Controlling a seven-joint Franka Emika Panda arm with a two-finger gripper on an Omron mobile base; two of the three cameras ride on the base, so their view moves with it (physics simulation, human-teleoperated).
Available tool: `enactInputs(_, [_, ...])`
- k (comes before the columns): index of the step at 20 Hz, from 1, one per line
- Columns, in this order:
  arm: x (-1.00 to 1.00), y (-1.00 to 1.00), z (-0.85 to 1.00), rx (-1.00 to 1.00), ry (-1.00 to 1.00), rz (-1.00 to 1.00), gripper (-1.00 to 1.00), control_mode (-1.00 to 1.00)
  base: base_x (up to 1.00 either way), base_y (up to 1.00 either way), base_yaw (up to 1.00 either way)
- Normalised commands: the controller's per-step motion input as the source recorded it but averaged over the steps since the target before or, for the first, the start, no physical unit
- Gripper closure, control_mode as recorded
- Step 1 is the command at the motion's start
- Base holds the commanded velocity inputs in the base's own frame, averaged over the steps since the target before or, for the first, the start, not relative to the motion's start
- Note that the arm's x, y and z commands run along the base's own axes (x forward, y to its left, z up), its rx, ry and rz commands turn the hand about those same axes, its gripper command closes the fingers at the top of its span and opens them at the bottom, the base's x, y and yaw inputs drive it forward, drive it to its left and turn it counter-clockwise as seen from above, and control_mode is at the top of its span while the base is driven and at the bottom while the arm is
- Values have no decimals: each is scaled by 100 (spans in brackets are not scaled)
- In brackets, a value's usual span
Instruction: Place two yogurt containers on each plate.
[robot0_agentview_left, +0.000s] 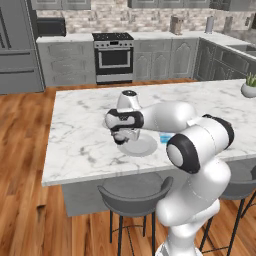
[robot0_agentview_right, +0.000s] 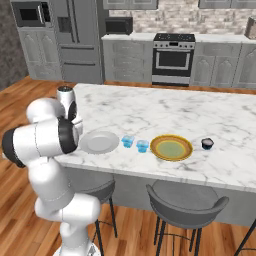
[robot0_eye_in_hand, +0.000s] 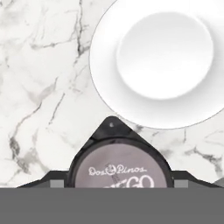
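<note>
A dark round yogurt container (robot0_eye_in_hand: 119, 168) with a pale printed top sits between the fingers of my gripper (robot0_eye_in_hand: 118, 183), which is shut on it. In the left base view the gripper (robot0_agentview_left: 120, 138) hangs just above the counter, beside the left edge of the light grey plate (robot0_agentview_left: 141, 147). The grey plate (robot0_eye_in_hand: 165, 61) is bare. Two light blue cups (robot0_agentview_right: 128, 141) (robot0_agentview_right: 143, 146) stand between the grey plate (robot0_agentview_right: 99, 142) and the golden yellow plate (robot0_agentview_right: 171, 147). Another dark cup (robot0_agentview_right: 207, 144) stands to the right of the yellow plate.
The marble island (robot0_agentview_left: 85, 145) has its front edge close to the plates. Grey stools (robot0_agentview_right: 187, 205) stand under that edge. A white potted plant (robot0_agentview_left: 248, 86) sits at the island's far right. Stove and cabinets line the back wall.
</note>
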Motion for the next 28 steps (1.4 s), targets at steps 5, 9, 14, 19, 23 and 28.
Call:
enactInputs(5, [0,-60,-1,0,0,-5,100,-100,0,0,0])
enactInputs(9, [2,-48,-11,0,5,-3,100,-100,0,0,0])
enactInputs(14, [10,-27,-17,2,18,0,100,-100,0,0,0])
enactInputs(19, [27,-3,-22,1,13,0,100,-100,0,0,0])
enactInputs(23, [23,0,-20,0,4,0,100,-100,0,0,0])
enactInputs(28, [13,0,-18,0,0,0,100,-100,0,0,0])
